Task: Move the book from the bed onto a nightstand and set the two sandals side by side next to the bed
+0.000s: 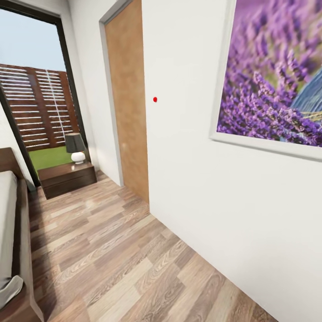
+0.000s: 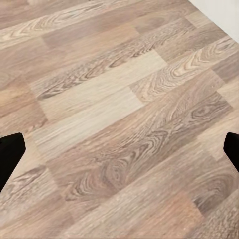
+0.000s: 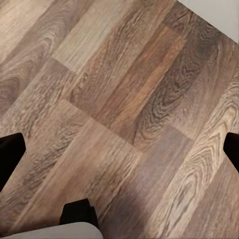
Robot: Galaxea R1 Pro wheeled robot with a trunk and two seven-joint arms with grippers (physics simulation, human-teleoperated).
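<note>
Both grippers, the left gripper and the right gripper, hang spread wide and empty over the wood-plank floor. Nearest lies the bed along the left edge, and the nightstand stands farther off by the window. Judging from the task, the book, probably up on the bed, is light and stiff, best pinched at an edge.

Bare wood floor is lying open under both spread grippers. Ahead, the bed frame is closing off the left side, the white wall the right, and the nightstand is standing at the far end.
</note>
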